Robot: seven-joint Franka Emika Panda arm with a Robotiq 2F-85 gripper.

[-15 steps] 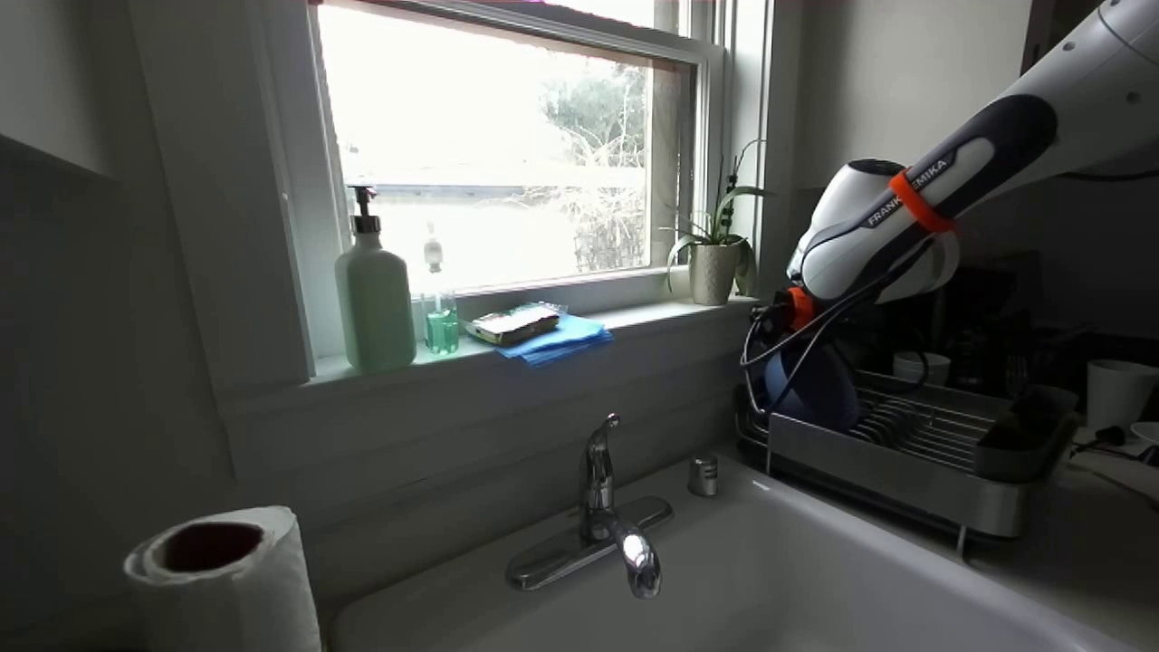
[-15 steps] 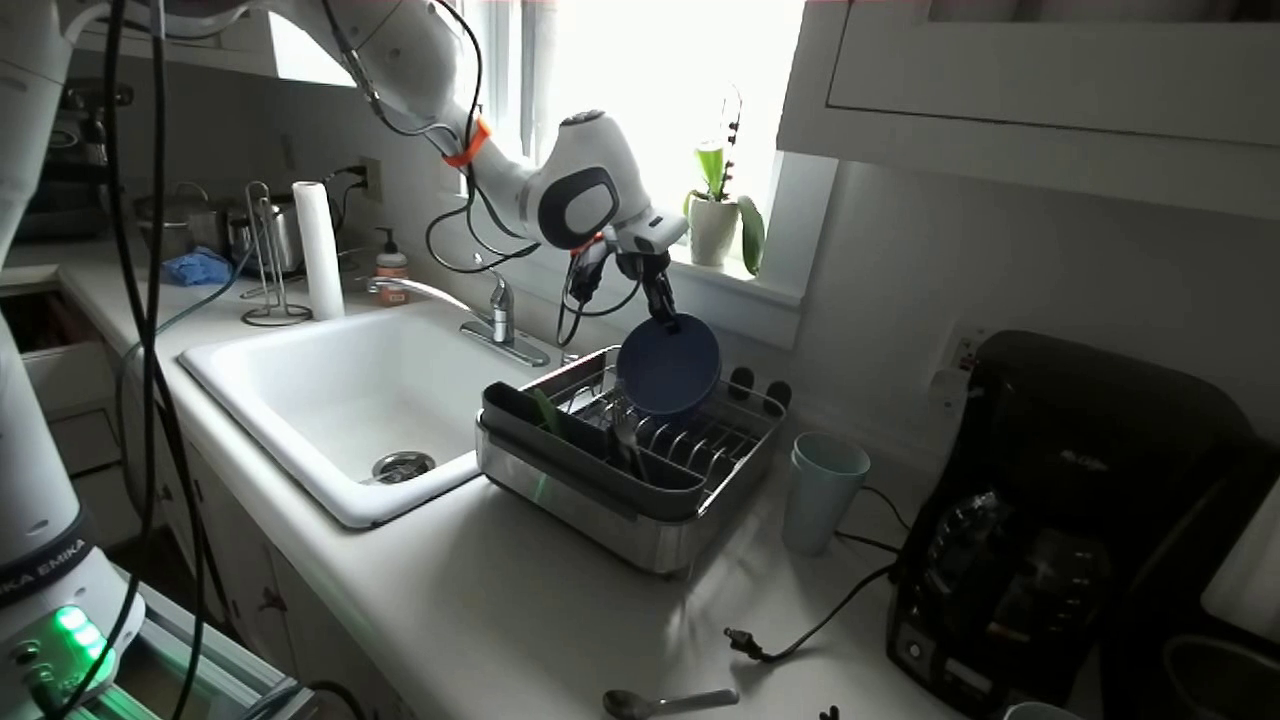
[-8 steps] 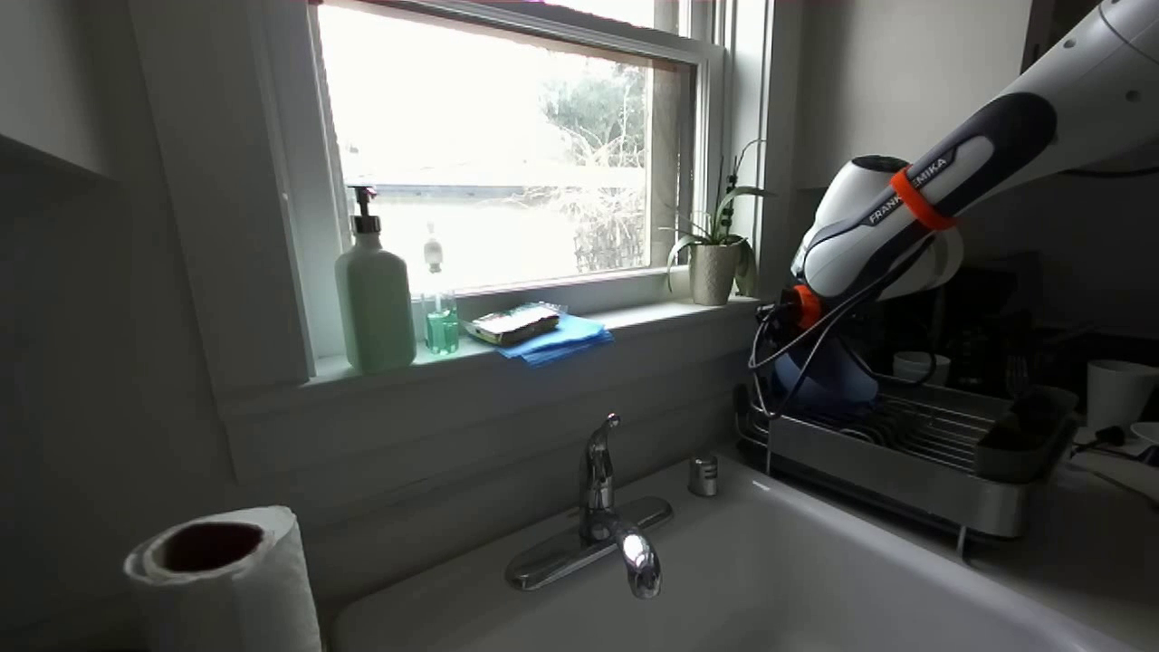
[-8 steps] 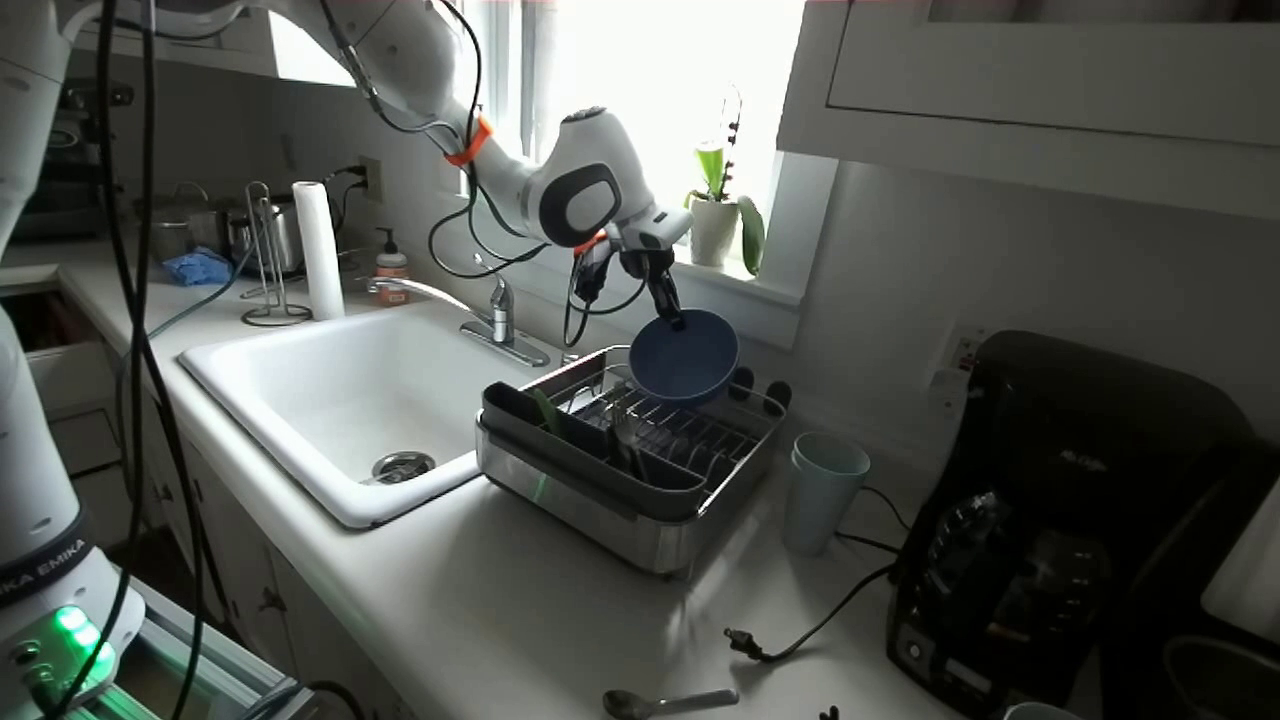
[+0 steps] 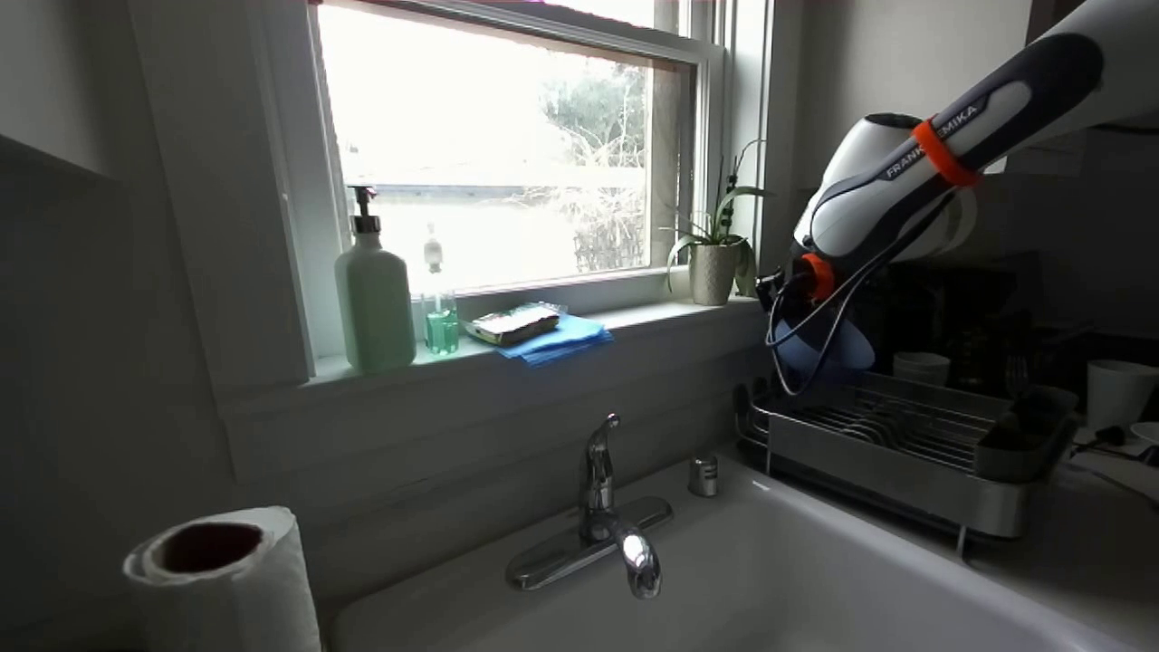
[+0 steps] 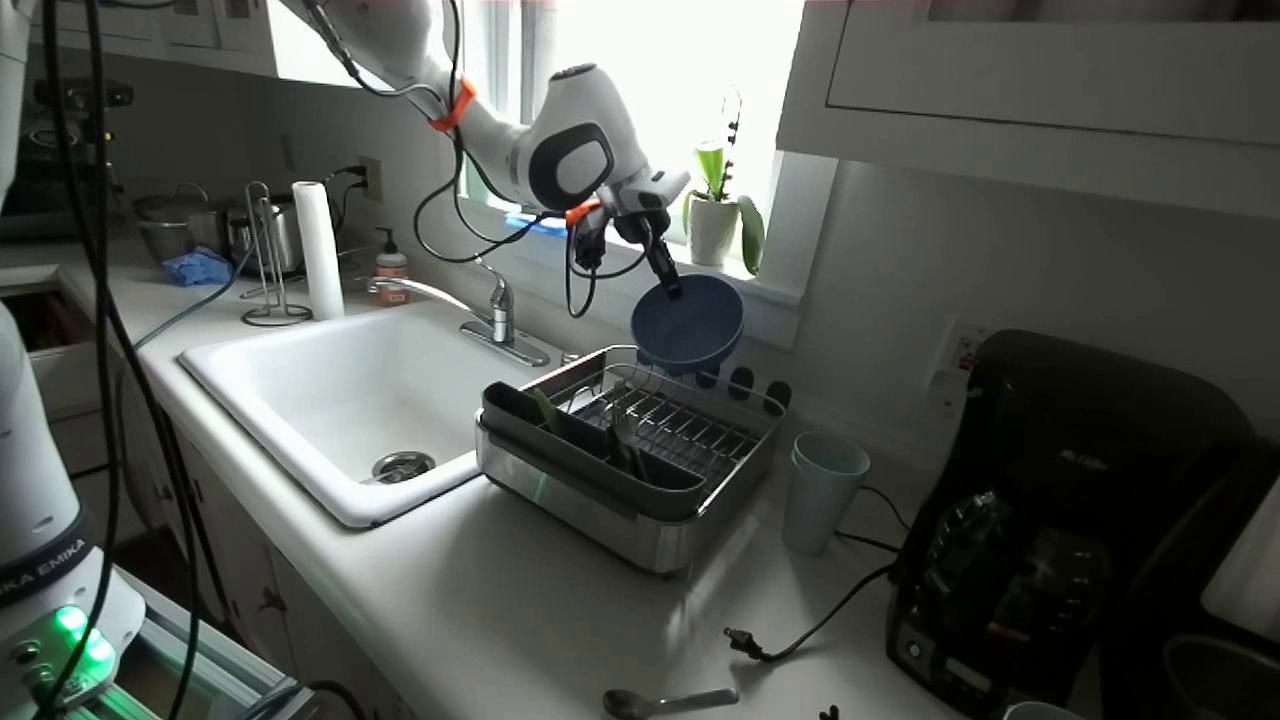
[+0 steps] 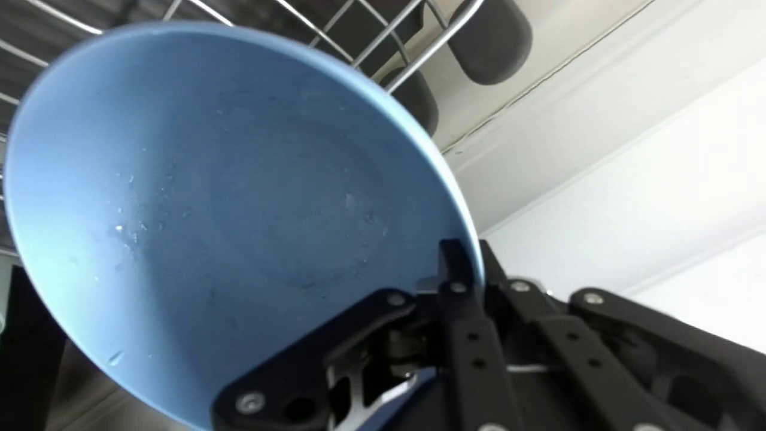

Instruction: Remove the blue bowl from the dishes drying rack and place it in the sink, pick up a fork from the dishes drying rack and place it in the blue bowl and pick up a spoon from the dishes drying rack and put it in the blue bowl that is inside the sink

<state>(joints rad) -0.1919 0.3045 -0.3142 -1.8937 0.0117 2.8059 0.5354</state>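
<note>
"What takes up the most room?"

"The robot arm (image 6: 480, 140), slanting down from the upper left in an exterior view."

"And next?"

"The white sink (image 6: 330, 400), left of centre. Just right of it, in the middle of the frame, stands the wire rack (image 6: 600, 525). The black coffee maker (image 6: 1060, 440) fills the lower right."

"Where's the blue bowl (image 6: 690, 325)?"

"A little right of centre, over the rack's far side, tilted with its hollow showing. I can't tell whether it touches the wires."

"And the pincer (image 7: 473, 263)?"

"Pinching that bowl by the rim, right of centre in the wrist view, one finger inside and one outside."

"Anything smaller?"

"A fork (image 6: 627, 432) stands tines up in the rack, near the middle of the frame. Then there are shiny specks (image 7: 119, 228) inside the bowl, on the left in the wrist view."
</note>
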